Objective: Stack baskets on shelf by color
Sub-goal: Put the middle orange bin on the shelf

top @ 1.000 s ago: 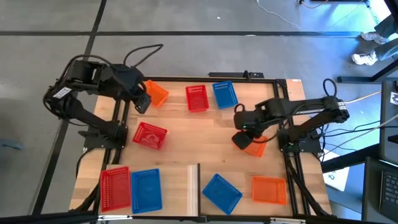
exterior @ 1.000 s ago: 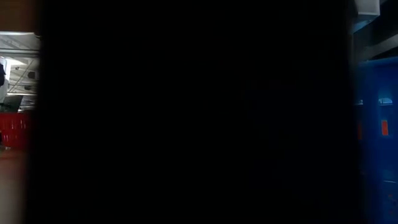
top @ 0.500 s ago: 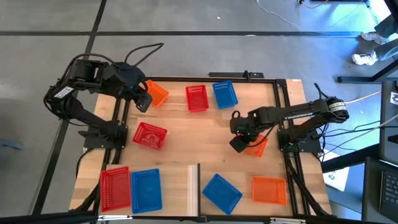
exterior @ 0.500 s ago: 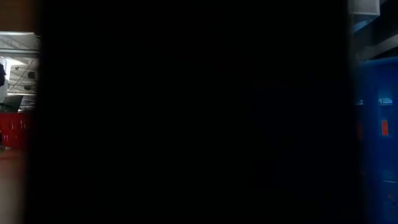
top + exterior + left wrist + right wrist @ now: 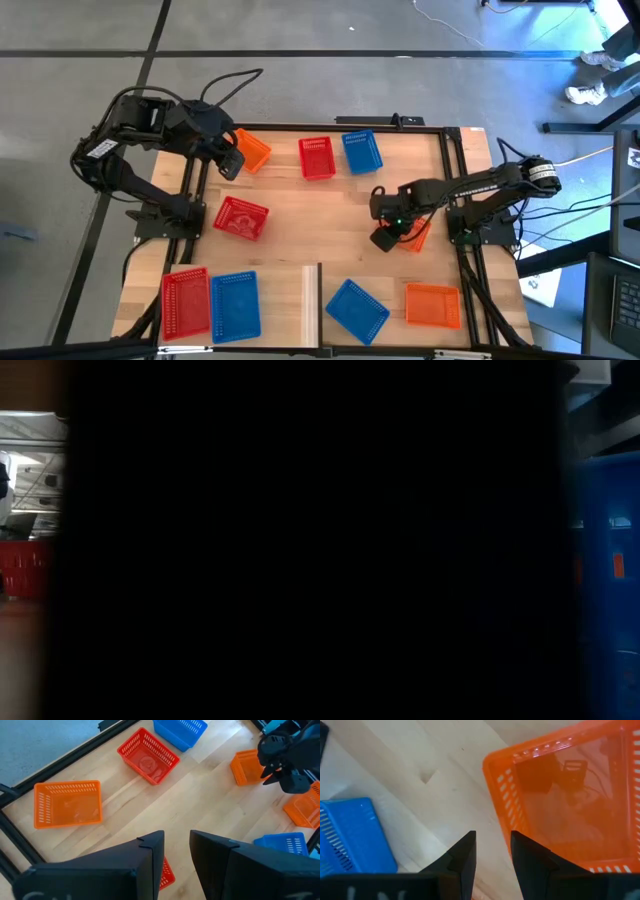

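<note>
Several baskets lie on the plank tabletop (image 5: pixel 300 220). At the far side are an orange one (image 5: pixel 252 150), a red one (image 5: pixel 316 157) and a blue one (image 5: pixel 361 152). Another red one (image 5: pixel 241 217) sits mid-left. A red basket (image 5: pixel 185 300) and a blue one (image 5: pixel 235 303) rest on the pale shelf panel (image 5: pixel 288 300) at the near left. A blue basket (image 5: pixel 356 308) and an orange one (image 5: pixel 433 304) sit near right. My right gripper (image 5: pixel 385 238) is low at the left end of a third orange basket (image 5: pixel 560 805), with a narrow gap between its fingers. My left gripper (image 5: pixel 230 160) hovers by the far orange basket (image 5: pixel 67 804), empty, with a narrow gap. My right gripper points down at the left end wall (image 5: pixel 502 795) of the orange basket. One finger (image 5: pixel 530 857) stands over that wall's rim and the other (image 5: pixel 462 857) stands outside over the table. I cannot tell whether either finger touches the basket, which rests flat on the table.
Black frame rails run along the table's left (image 5: pixel 190 200) and right (image 5: pixel 460 200) sides by the arm bases. Something dark blocks most of the low view; only a red basket (image 5: pixel 20 570) and a blue one (image 5: pixel 600 560) show at its edges.
My right gripper has come down and a little toward the table's near edge, settling at the left end of the orange basket. My left arm has kept still.
</note>
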You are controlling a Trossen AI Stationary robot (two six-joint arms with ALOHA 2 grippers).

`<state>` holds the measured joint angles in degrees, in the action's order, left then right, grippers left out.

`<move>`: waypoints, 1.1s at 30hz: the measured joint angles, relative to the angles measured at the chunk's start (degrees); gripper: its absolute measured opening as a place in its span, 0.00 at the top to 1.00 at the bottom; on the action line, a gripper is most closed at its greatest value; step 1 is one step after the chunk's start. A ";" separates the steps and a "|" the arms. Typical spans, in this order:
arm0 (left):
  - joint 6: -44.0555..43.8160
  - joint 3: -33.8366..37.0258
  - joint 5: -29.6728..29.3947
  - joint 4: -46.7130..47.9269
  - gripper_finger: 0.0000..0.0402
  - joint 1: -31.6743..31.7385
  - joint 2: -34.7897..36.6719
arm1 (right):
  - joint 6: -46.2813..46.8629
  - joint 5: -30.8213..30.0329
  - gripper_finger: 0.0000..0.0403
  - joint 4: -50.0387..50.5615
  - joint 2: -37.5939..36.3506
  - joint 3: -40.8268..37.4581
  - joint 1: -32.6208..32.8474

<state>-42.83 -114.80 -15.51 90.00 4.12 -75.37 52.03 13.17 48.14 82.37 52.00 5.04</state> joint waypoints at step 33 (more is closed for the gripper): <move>0.00 0.00 -0.07 0.01 0.79 0.00 0.00 | -22.16 -12.66 1.00 -7.58 0.08 -3.52 0.24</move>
<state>-42.83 -114.80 -15.57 90.02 4.12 -75.37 29.86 0.51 40.56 82.45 48.48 5.28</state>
